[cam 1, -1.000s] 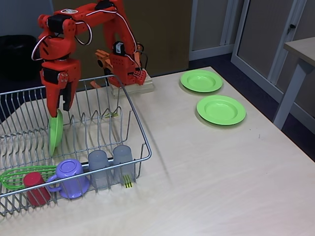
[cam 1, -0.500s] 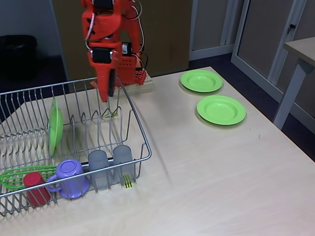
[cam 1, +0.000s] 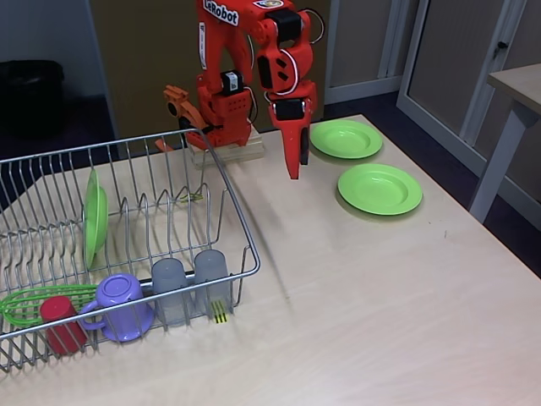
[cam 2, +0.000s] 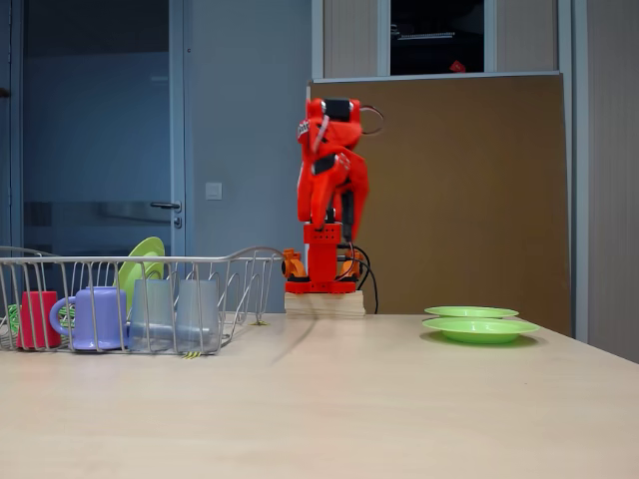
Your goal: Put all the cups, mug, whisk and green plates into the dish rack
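Swung clear of dish rack (cam 1: 127, 245) since earlier frame, gripper (cam 1: 296, 165) hanging partly open and empty, at 9 o'clock of two green plates (cam 1: 379, 188).

An office or lab room: a pale wood-grain table (cam 1: 380, 288) carries the test setup, a brown partition board (cam 2: 469, 190) stands behind it, a grey door (cam 2: 100, 150) with a lever handle and a wall switch (cam 2: 213, 190) beside it, dark carpet floor (cam 1: 439, 144)
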